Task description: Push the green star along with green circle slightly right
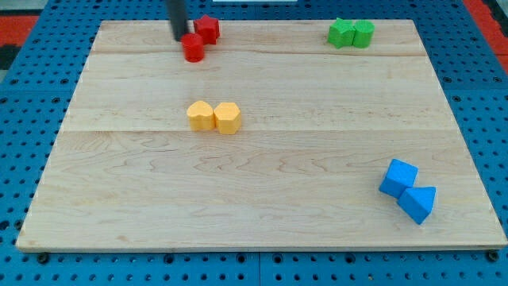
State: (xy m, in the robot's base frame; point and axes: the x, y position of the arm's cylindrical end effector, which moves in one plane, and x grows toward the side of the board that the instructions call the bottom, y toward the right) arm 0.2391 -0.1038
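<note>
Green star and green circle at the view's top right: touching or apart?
Touching. The camera view shows the green star and green circle pressed side by side, no board visible between them.

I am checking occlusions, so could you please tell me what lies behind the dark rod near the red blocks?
The dark rod covers part of the wooden board. My tip touches the small red cylinder; the second red block shows at its right.

Place: a lab test bench
Signs: wooden board (262, 199) lying on a blue pegboard base (24, 95) with rows of holes
</note>
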